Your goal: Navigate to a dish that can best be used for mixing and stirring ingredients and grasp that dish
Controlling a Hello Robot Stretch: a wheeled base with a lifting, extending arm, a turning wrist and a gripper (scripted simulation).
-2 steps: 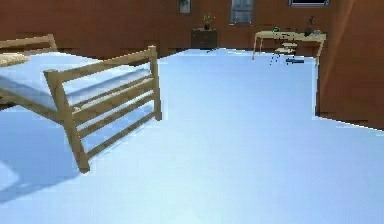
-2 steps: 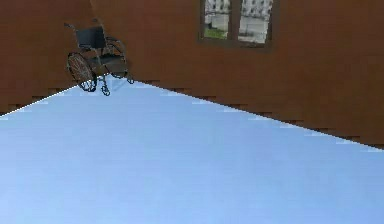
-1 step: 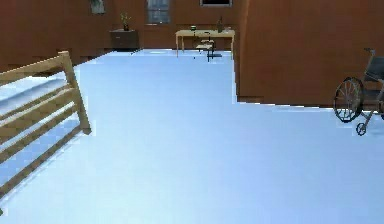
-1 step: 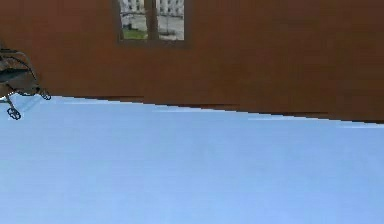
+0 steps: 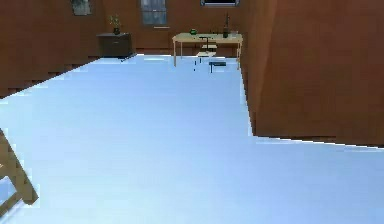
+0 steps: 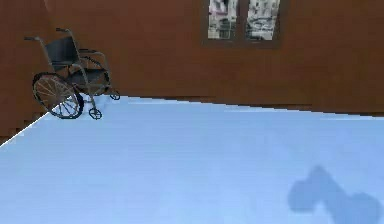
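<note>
The gripper's state cannot be told from these views, and neither can anything about a grasp. In the forward view a pale blue-white floor [image 5: 150,130] runs away to reddish-brown walls, and a wall corner [image 5: 300,70] juts in on that view's right, cutting off the room beyond it. At the far end of the open floor stands a light wooden table [image 5: 207,40] against the back wall; a few small dark things [image 5: 226,30] and a small green thing [image 5: 193,32] sit on its top, too small to name. Which of them is the dish, if any, cannot be told, so the tabletop is the only place where such a thing might be made out. Just in front of the table is a chair [image 5: 213,60] with a pale seat. Well to the left of the table a low dark cabinet [image 5: 115,45] stands at the wall with a potted plant [image 5: 116,22] on top, and a window [image 5: 153,10] sits high on the wall between the two. A slanted piece of light wood [image 5: 15,170] crosses the forward view's bottom left corner. In the arm side view a wheelchair [image 6: 70,75] stands on the floor at the left, close to where two walls meet, and two framed panels [image 6: 240,18] hang side by side high on the brown wall.
</note>
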